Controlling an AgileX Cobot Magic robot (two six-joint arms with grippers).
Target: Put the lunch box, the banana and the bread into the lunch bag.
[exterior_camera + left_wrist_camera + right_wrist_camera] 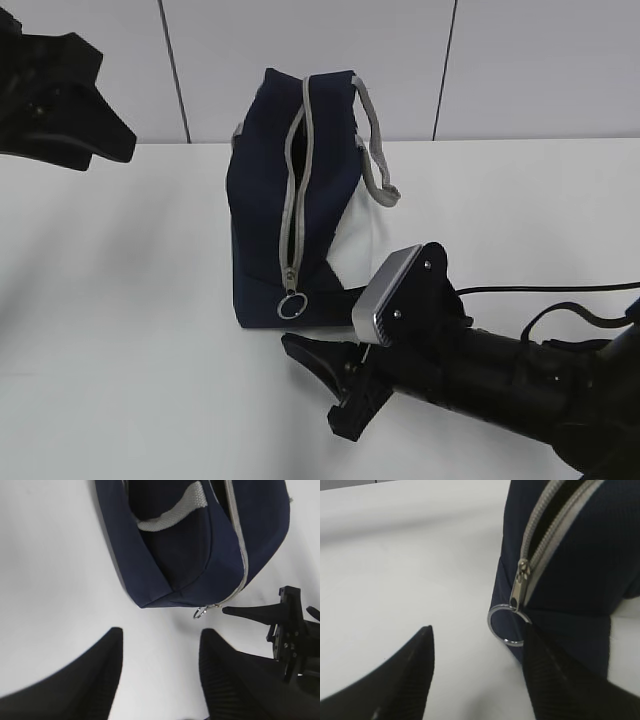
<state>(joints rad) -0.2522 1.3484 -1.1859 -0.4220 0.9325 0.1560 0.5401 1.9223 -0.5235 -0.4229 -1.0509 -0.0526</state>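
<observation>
The navy lunch bag (285, 190) lies on the white table, its grey zipper (293, 200) running toward me and gaping slightly along its length. The slider and metal ring pull (506, 625) sit at the bag's near end. My right gripper (479, 630) is open just in front of that end, with bare table between its fingers and the ring beside the right finger (555, 675). In the exterior view the right gripper (310, 385) lies low below the ring pull (291, 305). My left gripper (161, 632) is open and empty, held high at the left. Lunch box, banana and bread are out of view.
A grey webbing handle (375, 150) droops over the bag's right side. The left arm (60, 100) hangs at the upper left, above the table. A black cable (540, 290) trails from the right arm. A panelled wall stands behind the table.
</observation>
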